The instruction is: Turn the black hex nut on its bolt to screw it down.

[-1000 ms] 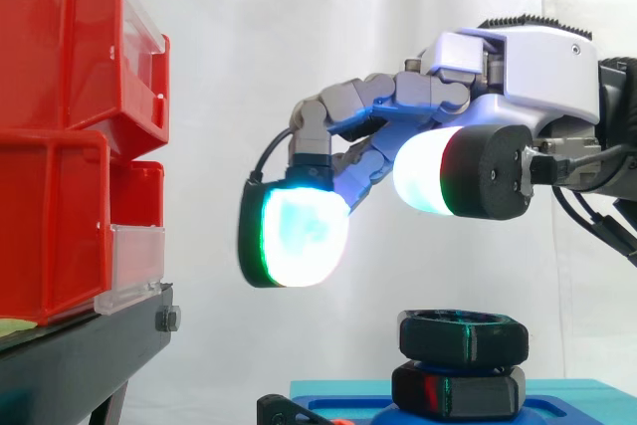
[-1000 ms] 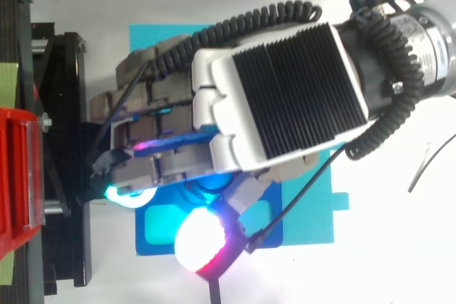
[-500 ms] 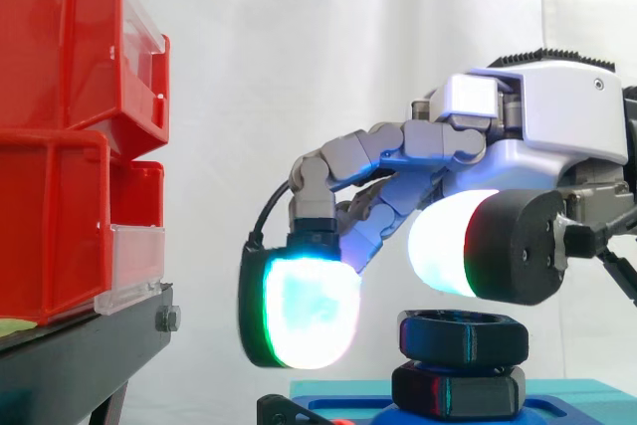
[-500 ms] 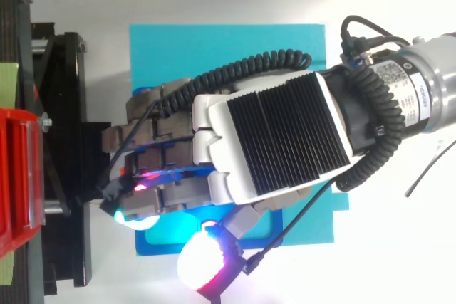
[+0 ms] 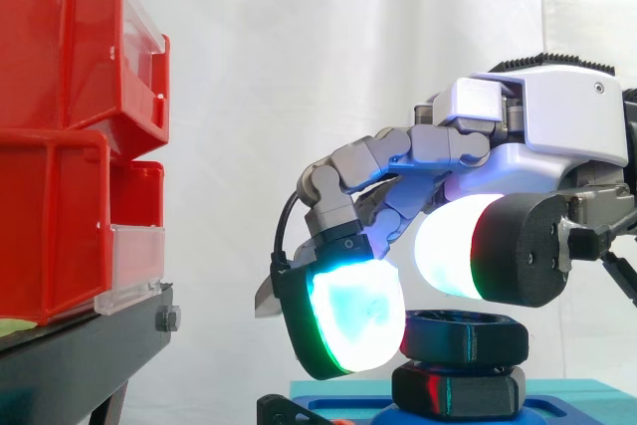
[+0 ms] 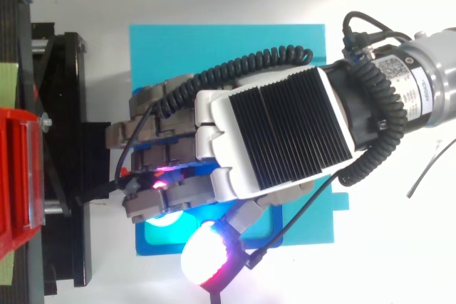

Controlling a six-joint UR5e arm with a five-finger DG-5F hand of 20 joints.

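The black hex nut (image 5: 463,335) sits on its bolt above a second black hex piece (image 5: 458,390), both on a blue base (image 5: 567,393). My hand (image 5: 537,136) hovers over the nut, coming in from the right. Its fingers bend downward, and one cyan-glowing fingertip (image 5: 353,320) hangs at the nut's left side, at the nut's height. The white thumb pad (image 5: 448,246) floats just above the nut's top face, apart from it. Nothing is clamped. From above, the hand (image 6: 278,133) hides the nut.
Stacked red bins (image 5: 60,146) stand on a black stand (image 5: 80,355) at the left, a hand's width from the fingertips. The blue base (image 6: 214,48) lies on a teal mat beside the stand (image 6: 64,105). A white curtain hangs behind.
The hand came down toward the nut. The cyan fingertip swung down and rightward to the nut's left side, and the thumb pad sank close to the nut's top.
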